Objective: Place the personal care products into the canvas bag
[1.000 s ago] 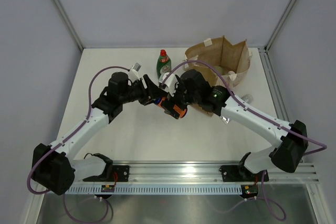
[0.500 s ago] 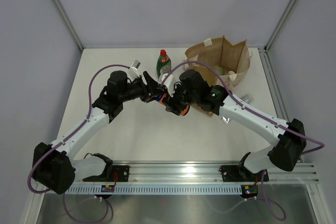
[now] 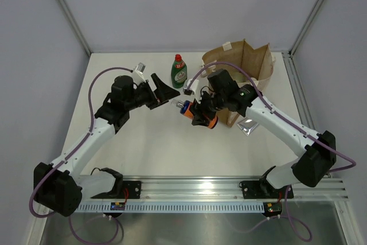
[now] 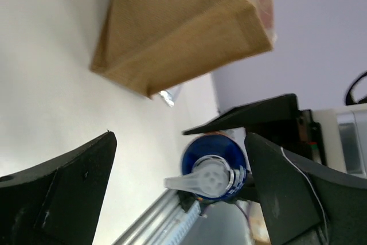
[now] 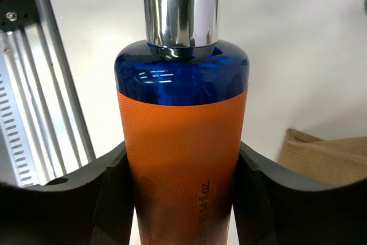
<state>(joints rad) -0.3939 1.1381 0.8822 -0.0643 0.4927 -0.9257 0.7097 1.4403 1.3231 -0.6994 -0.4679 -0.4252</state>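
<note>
An orange bottle (image 3: pixel 198 115) with a blue shoulder and a chrome pump neck hangs above the table's middle. My right gripper (image 3: pixel 202 117) is shut on its orange body (image 5: pixel 180 153), one finger on each side. My left gripper (image 3: pixel 164 88) stands open a short way to the left, clear of the bottle; its view looks onto the blue pump top (image 4: pixel 213 167) between its spread fingers (image 4: pixel 63 199). The canvas bag (image 3: pixel 243 64) stands upright at the back right, just behind the right wrist. A dark green bottle (image 3: pixel 179 72) with a red cap stands left of the bag.
A silver tube (image 3: pixel 249 127) lies on the table in front of the bag, under the right forearm. The aluminium rail (image 3: pixel 200 190) runs along the near edge. Grey walls close in the table on three sides.
The left gripper has opened, let go of the orange bottle and drawn back to the left. The right gripper has shut on the bottle and carried it slightly right, towards the bag.
</note>
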